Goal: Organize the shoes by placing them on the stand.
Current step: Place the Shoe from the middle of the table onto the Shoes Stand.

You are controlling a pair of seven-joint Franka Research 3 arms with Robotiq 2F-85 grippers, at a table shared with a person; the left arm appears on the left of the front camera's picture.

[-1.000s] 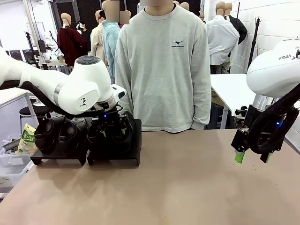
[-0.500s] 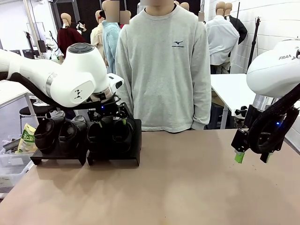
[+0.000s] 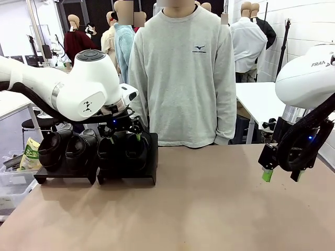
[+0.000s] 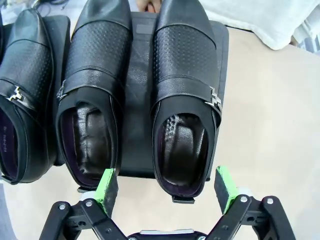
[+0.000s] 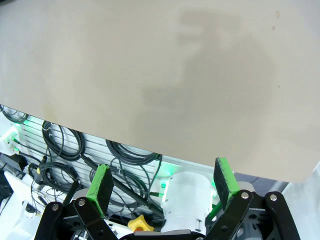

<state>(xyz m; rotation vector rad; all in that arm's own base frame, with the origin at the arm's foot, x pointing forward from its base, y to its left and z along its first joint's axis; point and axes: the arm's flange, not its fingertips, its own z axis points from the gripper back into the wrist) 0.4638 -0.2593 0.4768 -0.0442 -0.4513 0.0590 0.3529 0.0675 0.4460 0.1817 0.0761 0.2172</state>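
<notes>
Several black glossy shoes sit on two low black stands at the table's far left. The left stand (image 3: 63, 175) carries two shoes (image 3: 52, 149). The right stand (image 3: 128, 177) carries the other pair (image 3: 137, 151). My left gripper (image 3: 124, 130) hovers open just above that pair. In the left wrist view its green fingers (image 4: 106, 182) straddle the heel of the right-hand shoe (image 4: 186, 75) without touching; beside it lie another shoe (image 4: 95, 75) and a third shoe (image 4: 22, 95), with the stand top (image 4: 136, 100) bare between them. My right gripper (image 3: 281, 175) hangs open above the table's right side; its own view (image 5: 162, 182) has nothing between the fingers.
A person in a grey sweatshirt (image 3: 180, 73) stands at the far edge, right behind the stands. The tan table (image 3: 209, 209) stretches bare to the right and front. Beyond the table edge (image 5: 150, 150) in the right wrist view are cables (image 5: 60, 150) and a robot base (image 5: 187, 192).
My left gripper has opened, let go of the shoe on the right stand and lifted a little above it. The right arm has not moved.
</notes>
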